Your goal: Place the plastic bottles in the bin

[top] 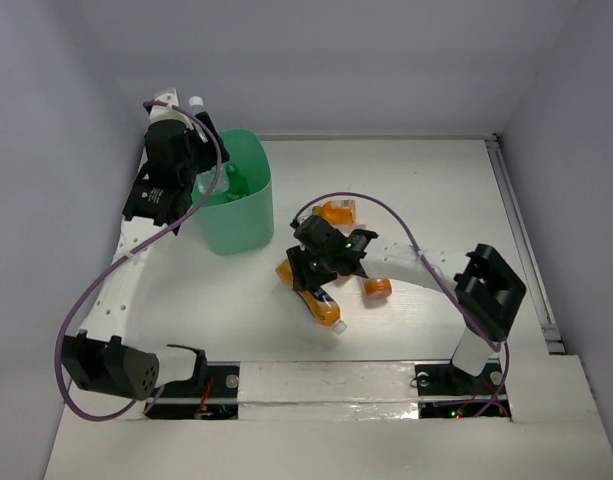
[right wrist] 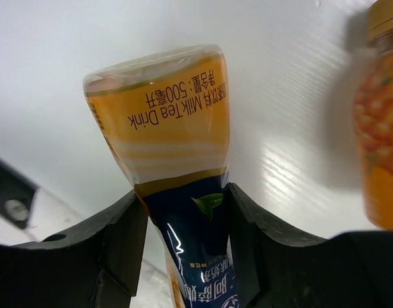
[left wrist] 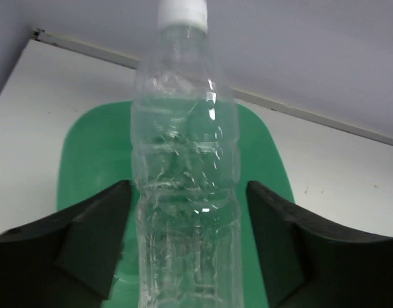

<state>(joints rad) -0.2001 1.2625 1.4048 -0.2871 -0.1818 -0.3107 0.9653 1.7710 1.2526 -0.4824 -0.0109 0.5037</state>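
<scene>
White tabletop (top: 436,190) within plain pale grey walls (top: 386,60) on three sides, under soft even light.

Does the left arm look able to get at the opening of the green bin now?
Probably yes: the left gripper hangs over the green bin with the clear bottle between its jaws, and nothing lies in between.
</scene>
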